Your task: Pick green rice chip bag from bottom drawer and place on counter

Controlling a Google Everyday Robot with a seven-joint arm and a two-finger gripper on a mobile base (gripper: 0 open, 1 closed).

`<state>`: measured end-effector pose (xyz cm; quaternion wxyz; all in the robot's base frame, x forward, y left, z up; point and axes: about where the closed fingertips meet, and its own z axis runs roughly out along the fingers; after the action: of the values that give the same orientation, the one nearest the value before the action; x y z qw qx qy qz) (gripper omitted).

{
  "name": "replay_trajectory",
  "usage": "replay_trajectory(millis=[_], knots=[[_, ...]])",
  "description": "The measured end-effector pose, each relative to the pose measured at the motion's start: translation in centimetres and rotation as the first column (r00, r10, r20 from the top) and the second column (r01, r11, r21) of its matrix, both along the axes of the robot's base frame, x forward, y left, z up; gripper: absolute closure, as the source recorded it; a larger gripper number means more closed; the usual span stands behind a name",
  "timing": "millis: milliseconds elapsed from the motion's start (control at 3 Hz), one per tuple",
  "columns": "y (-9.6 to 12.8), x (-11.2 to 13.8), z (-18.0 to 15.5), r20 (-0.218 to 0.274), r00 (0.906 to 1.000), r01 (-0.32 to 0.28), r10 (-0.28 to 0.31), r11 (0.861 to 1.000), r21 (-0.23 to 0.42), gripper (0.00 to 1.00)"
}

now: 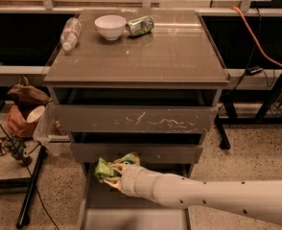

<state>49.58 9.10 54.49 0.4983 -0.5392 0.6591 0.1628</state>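
Observation:
The green rice chip bag [105,166] is a crinkled green pouch held in my gripper [113,172], just above the open bottom drawer [95,210] and below the middle drawer front. My gripper is shut on the bag; its fingers [113,181] show on either side of it. My white arm [213,198] reaches in from the lower right. The counter [165,51] is the glossy grey-brown top of the cabinet, well above the gripper.
On the counter's back left stand a white bowl [110,27], a crushed green can [141,25] and a lying plastic bottle [70,33]. The scratched drawer front [136,120] juts out above the gripper. A brown bag [25,96], cables and a stand leg [30,190] are at left.

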Motion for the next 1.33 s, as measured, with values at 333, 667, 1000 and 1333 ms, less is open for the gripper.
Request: replay_trajectory(millis=[333, 667, 1000, 1333], knots=[[2.8, -1.1, 5.3, 0.047, 0.9986, -0.02, 0.022, 0.999, -0.046, 1.0], [2.7, -0.4, 8.7, 0.115, 0.9932, -0.012, 0.021, 0.997, -0.078, 1.0], [2.7, -0.6, 8.0, 0.1, 0.9948, -0.015, 0.022, 0.997, -0.07, 1.0], [2.2, -0.5, 10.0, 0.146, 0.9892, -0.008, 0.016, 0.998, -0.06, 1.0]])
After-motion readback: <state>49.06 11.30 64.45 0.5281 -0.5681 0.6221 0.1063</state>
